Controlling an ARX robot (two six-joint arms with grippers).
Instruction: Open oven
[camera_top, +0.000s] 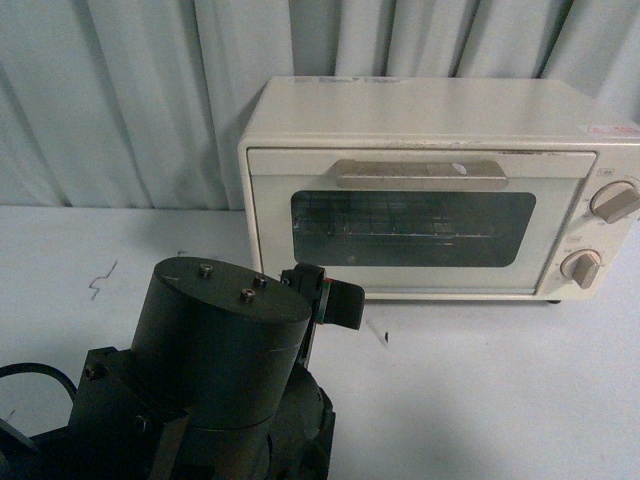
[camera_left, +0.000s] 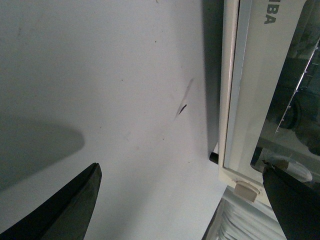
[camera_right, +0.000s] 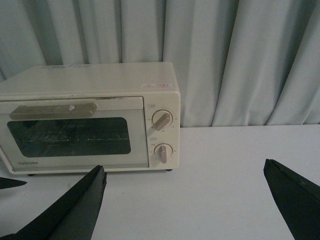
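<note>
**Fingers spread wide on both arms, oven door shut**

The left arm's fingers (camera_left: 70, 210) stand wide apart and hold nothing. One hangs over bare surface, the other sits by the lower front corner of the oven; you cannot tell from the left wrist view whether it touches. The right arm's fingers (camera_right: 70, 215) are just as wide and also hold nothing, set well back from the oven and facing its front.

Behind everything you have a pale pleated curtain (camera_top: 120, 100). Below it runs the white surface (camera_top: 500, 400). The left arm's dark body (camera_top: 220, 340) fills the lower left of the front view.

The oven (camera_top: 420, 110) stands upright at the back of the surface, near the curtain, right of centre in the front view. Its door (camera_top: 270, 230) lies flush with the body. The dark glass window (camera_top: 500, 250) shows the wire rack (camera_top: 400, 225) inside. The flat beige handle (camera_top: 420, 173) runs along the top of the door. Two round knobs sit one above the other to the door's right, the upper knob (camera_top: 613, 201) and the lower knob (camera_top: 580, 268).

A small dark mark (camera_left: 182, 107) lies on the surface just in front of the oven.
</note>
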